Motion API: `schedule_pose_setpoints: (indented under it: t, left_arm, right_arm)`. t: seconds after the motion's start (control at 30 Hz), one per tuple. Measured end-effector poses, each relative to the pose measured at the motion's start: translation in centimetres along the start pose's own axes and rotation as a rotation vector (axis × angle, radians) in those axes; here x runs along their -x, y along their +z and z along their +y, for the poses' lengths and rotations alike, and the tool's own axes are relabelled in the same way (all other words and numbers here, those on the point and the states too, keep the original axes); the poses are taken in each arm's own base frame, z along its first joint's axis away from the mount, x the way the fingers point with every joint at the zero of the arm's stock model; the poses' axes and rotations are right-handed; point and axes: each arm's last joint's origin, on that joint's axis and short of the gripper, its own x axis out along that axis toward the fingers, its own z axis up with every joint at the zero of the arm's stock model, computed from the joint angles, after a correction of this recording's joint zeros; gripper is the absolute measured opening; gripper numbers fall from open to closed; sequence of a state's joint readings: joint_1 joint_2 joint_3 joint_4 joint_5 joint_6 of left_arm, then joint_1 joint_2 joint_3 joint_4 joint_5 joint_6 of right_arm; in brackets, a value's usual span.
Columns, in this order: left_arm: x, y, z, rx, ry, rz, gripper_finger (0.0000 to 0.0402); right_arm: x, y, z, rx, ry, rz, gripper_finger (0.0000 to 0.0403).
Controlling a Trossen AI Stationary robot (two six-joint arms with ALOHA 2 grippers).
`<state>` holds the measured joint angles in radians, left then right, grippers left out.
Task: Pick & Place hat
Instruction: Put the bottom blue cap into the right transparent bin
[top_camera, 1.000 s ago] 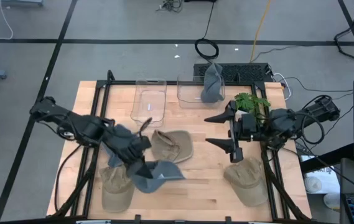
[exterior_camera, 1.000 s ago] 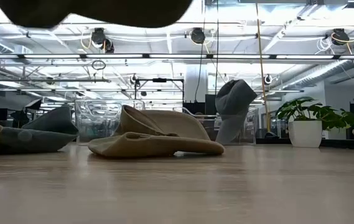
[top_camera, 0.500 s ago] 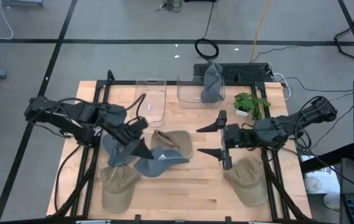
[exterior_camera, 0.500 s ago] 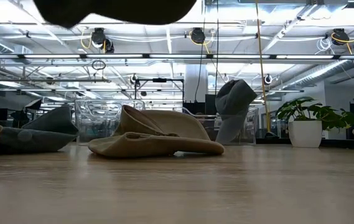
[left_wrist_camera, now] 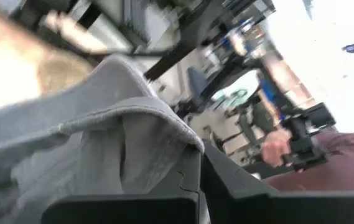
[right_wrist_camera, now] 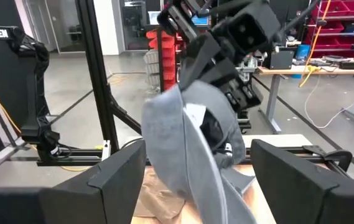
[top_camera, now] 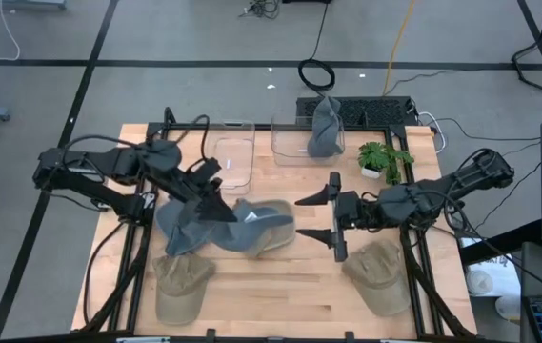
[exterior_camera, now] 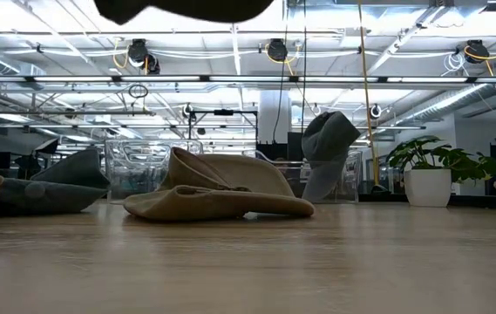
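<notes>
My left gripper (top_camera: 221, 204) is shut on a grey hat (top_camera: 256, 227), held in the air over a tan hat (top_camera: 285, 233) at the table's middle. The held hat also shows in the right wrist view (right_wrist_camera: 186, 146) and at the top of the low view (exterior_camera: 186, 9). My right gripper (top_camera: 320, 216) is open and empty, just right of the held hat, with its fingers pointing at it. A second grey hat (top_camera: 177, 233) lies on the table under my left arm. A third grey hat (top_camera: 325, 129) sticks up out of a clear bin (top_camera: 294, 148) at the far edge. My left gripper pinches a folded edge of the grey hat's cloth (left_wrist_camera: 180, 146) between its two fingers. The fingers come slanting down from the table's left. The hat hangs slack below and beside the fingers, clear of the table, above the tan hat.
A second clear bin (top_camera: 230, 157) stands at the far edge, left of the first. A potted plant (top_camera: 385, 157) stands at the far right. Tan hats lie at the near left (top_camera: 177, 286) and near right (top_camera: 380, 276). Bare wood shows between them.
My left gripper has gone up and toward the table's far edge with the grey hat, which has come off the near table and now hangs over the middle tan hat. My right gripper has gone toward the table's left, toward the hat, and has stayed open.
</notes>
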<state>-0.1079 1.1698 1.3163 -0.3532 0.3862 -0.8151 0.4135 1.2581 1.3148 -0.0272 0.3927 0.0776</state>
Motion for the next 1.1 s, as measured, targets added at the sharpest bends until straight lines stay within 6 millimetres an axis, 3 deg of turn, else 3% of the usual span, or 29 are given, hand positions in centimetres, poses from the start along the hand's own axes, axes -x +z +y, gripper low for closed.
schedule_pose_setpoints:
  t: [0.5,0.63,0.8,1.0,1.1]
  left_arm:
    - [0.4,0.9,-0.9,-0.097,-0.079,-0.093,0.0001]
    - [0.4,1.0,-0.9,-0.102,-0.070,-0.104,0.0001]
    - [0.4,1.0,-0.8,-0.119,-0.062,-0.118,0.0001]
    - [0.4,1.1,-0.8,-0.122,-0.059,-0.121,0.0001]
    - [0.4,1.1,-0.9,-0.125,-0.067,-0.128,0.0013]
  right_arm:
    - [-2.8,-2.0,-0.9,0.039,-0.061,0.071,0.0279]
    - [-3.0,-2.1,-0.8,0.035,0.014,0.084,0.0267]
    - [-3.0,-2.1,-0.8,0.026,0.036,0.082,0.0191]
    - [-3.0,-1.9,-1.0,0.027,0.035,0.066,0.0031]
    - [-3.1,-1.8,-1.0,0.012,0.030,0.057,0.0010]
